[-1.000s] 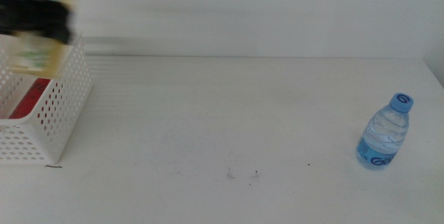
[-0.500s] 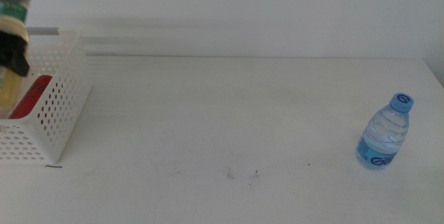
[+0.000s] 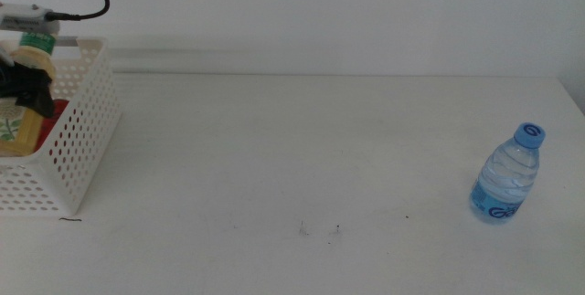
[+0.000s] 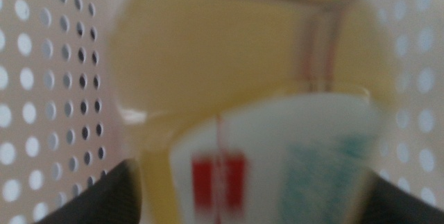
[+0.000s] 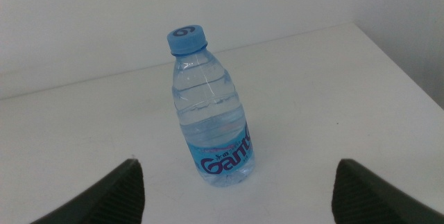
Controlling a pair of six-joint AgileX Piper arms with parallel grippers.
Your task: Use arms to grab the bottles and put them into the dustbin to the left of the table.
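The large plain white tabletop [image 3: 302,158] fills the middle view. At its nine o'clock edge stands the white rectangular perforated plastic basket [image 3: 78,153], the dustbin, open upward. Inside it a red shape [image 3: 57,110] shows through the holes, probably the slim soda can, though too little shows to be sure.

Over the basket's nine o'clock side, the left gripper [image 3: 27,85] is opening around the yellow tea bottle with a white label [image 3: 18,126]. The bottle's long axis runs roughly up and down, cap [image 3: 32,56] uppermost and tilted slightly, its lower end down inside the basket walls. In the left wrist view the bottle [image 4: 243,113] fills the frame between the two dark jaw tips, with perforated wall behind it.

At about four o'clock on the table stands the small clear plastic water bottle with a blue cap [image 3: 508,173], upright, its long axis vertical, well apart from the basket. The right gripper [image 5: 236,207] faces it with jaws spread wide, the bottle [image 5: 211,113] between and beyond them, untouched.

That water bottle looks part full, so moderately heavy, with thin walls that give and a smooth, slippery skin. The ribbed mid-body just above the label seems the steadiest grasp; the cap end would let it swing.
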